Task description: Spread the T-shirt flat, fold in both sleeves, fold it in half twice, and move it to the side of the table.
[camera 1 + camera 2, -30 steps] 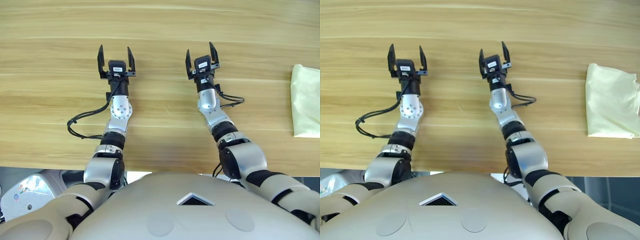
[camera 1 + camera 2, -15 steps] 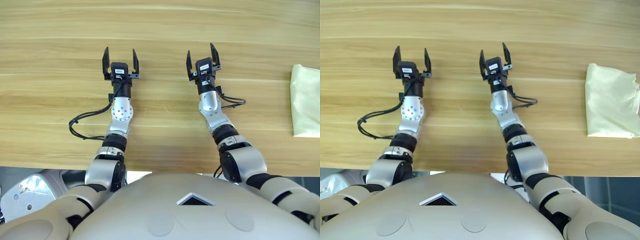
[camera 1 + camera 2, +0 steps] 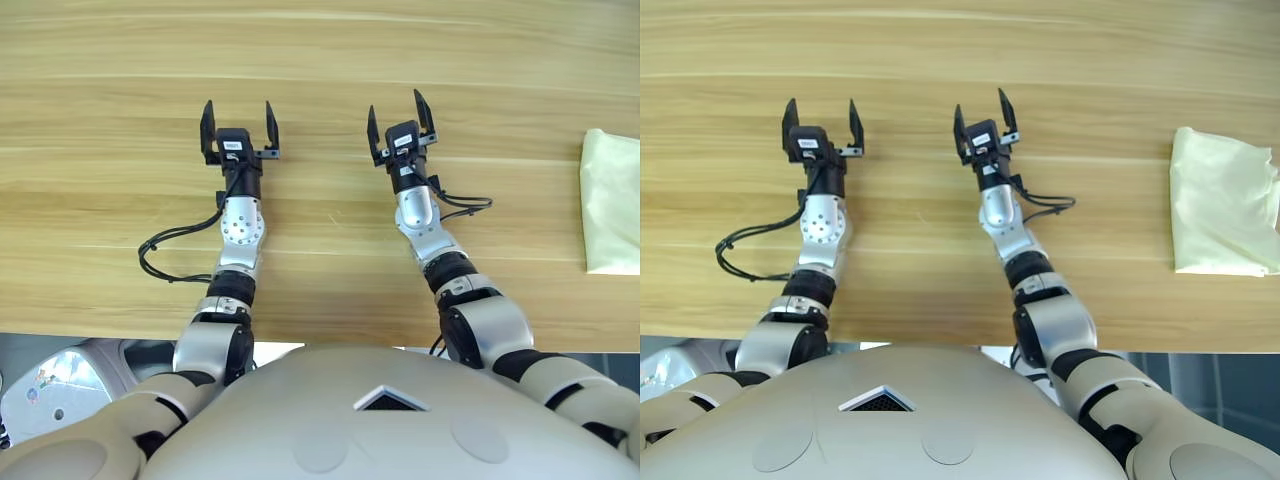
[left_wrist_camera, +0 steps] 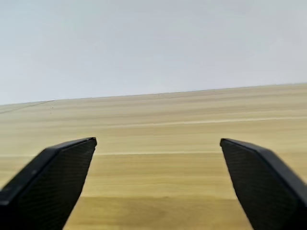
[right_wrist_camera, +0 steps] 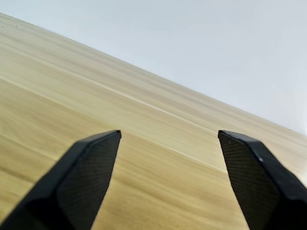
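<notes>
T-shirt (image 3: 1225,205) is lying folded on the table's (image 3: 320,50) far right, near its front edge, well apart from both arms. Mid-table, left gripper (image 3: 239,118) and right gripper (image 3: 397,120) are hovering, 2 fingers each spread wide.

Table (image 3: 320,50): we see pale wood with straight grain, smooth, with a soft satin sheen.
T-shirt (image 3: 1225,205): we read it as thin cloth, matt and softly creased.
Left gripper (image 3: 238,105): black and matt, plastic by our eye; its pads (image 4: 57,182) carry a fine woven-looking texture.
Right gripper (image 3: 395,102): the same matt black, its fingers (image 5: 88,177) finely textured.
</notes>
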You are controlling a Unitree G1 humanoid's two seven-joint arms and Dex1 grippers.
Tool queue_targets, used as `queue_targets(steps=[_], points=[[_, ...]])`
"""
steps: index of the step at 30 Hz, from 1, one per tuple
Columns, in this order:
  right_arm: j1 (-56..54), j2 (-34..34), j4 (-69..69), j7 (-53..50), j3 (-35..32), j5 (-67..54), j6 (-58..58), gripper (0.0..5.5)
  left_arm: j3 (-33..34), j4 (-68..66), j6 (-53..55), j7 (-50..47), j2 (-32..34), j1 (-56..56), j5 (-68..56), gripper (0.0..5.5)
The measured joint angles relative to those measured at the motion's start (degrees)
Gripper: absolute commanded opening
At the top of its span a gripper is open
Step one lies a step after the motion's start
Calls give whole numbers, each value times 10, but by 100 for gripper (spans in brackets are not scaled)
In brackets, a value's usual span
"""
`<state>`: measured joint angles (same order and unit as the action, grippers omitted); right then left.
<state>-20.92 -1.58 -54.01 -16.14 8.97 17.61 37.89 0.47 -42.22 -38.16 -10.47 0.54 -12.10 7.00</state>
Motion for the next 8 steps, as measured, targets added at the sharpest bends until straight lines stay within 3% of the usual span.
queue_targets(steps=[2, 8], points=[[3, -1, 5, 0, 0, 0, 0, 374, 0, 4, 0, 7, -1, 3, -4, 395], [7, -3, 10, 0, 0, -1, 0, 374, 0, 6, 7, -2, 0, 6, -2, 395]])
